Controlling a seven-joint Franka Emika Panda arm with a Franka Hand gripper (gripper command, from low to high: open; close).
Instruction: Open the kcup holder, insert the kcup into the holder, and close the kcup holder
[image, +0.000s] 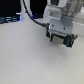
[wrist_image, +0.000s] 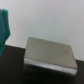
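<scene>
The gripper (image: 60, 40) hangs over bare table, its jaws too blurred to judge, while the rigid, heavy-looking box (wrist_image: 50, 57) probably wants pulling by its front.

Lab: bare white table (image: 25, 55), cables (image: 27, 12).

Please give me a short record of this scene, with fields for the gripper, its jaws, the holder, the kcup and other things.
gripper: gripper hangs above the white table, at the exterior view's right
jaws: look apart, nothing seen between them
holder: boxy unit with a grey top, probably the kcup holder; drawer state not visible
kcup: not identifiable
other: blurred green thing beside the box; black cable
</scene>
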